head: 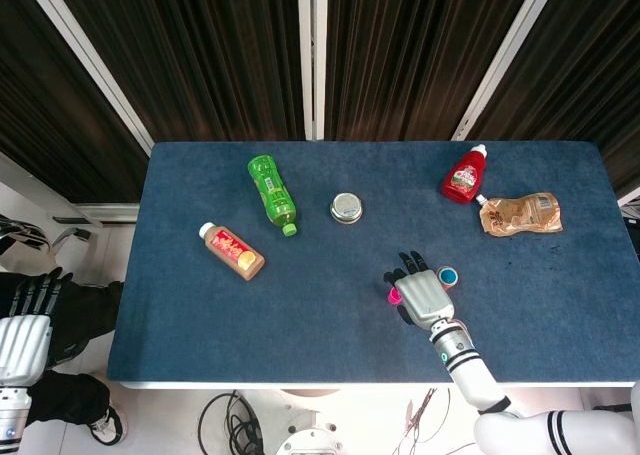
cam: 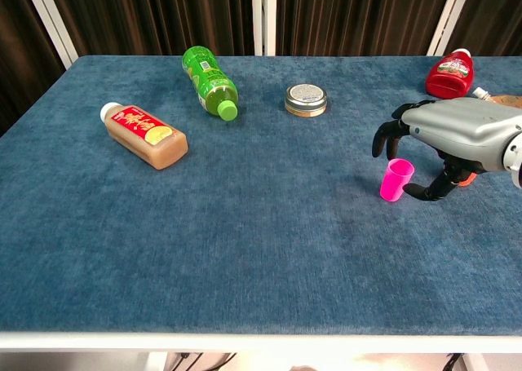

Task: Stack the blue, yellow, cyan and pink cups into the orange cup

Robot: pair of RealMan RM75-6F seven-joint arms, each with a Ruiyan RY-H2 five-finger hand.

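the right robot hand (cam: pixel 444 143) hovers low over the blue desk (cam: pixel 245 224), fingers spread and curved around the pink cup (cam: pixel 396 180) without closing on it; the fingertips hang just above and behind the cup's rim and the thumb reaches in near its right side, so the hand holds nothing. the pink cup stands upright on the desk, and in the head view it shows only as a small pink edge (head: pixel 395 295) beside the hand (head: pixel 422 295). the orange cup (cam: pixel 466 177) stands just behind the hand on its right side, mostly hidden in the chest view; from the head camera a cyan cup (head: pixel 449 275) is nested in its mouth. the left robot hand (head: pixel 26 330) hangs off the desk's left edge, fingers straight and apart, empty.

further back a green bottle (cam: pixel 209 81) and a brown drink bottle (cam: pixel 144 134) lie on their sides, a round metal tin (cam: pixel 306 99) sits near the middle, and a red bottle (cam: pixel 449 73) lies by a crumpled brown pouch (head: pixel 520 214) at the far right.
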